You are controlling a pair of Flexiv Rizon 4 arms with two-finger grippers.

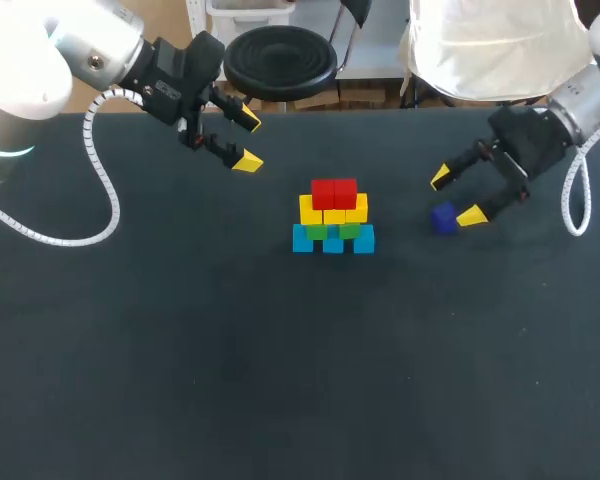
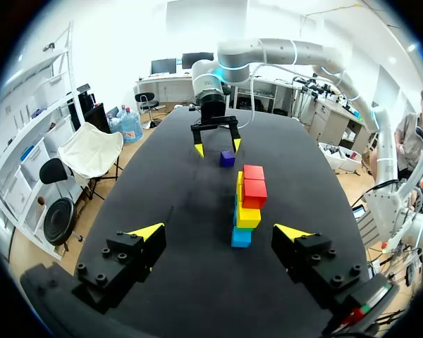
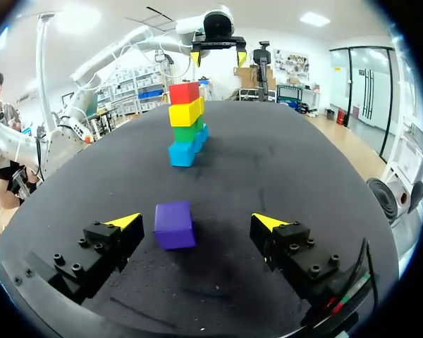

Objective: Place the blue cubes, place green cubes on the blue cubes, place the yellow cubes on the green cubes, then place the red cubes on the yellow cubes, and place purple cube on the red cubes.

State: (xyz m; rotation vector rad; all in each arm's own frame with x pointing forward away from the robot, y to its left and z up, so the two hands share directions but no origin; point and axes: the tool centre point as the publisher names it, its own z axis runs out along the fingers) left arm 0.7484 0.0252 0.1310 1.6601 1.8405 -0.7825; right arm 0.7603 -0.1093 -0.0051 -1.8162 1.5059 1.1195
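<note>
A stack stands mid-table: three blue cubes [image 1: 332,240] at the bottom, green cubes [image 1: 332,230] on them, yellow cubes [image 1: 333,210] above, two red cubes [image 1: 334,192] on top. The purple cube [image 1: 443,217] lies on the table right of the stack. My right gripper [image 1: 456,197] hangs open over it; in the right wrist view the purple cube [image 3: 174,224] lies between the open fingers, untouched, nearer one finger. My left gripper [image 1: 247,141] is open and empty at the back left, and its wrist view shows the stack [image 2: 247,205] ahead.
The black table [image 1: 280,360] stretches wide in front of the stack. My left arm's white cable [image 1: 100,180] loops over the table's back left.
</note>
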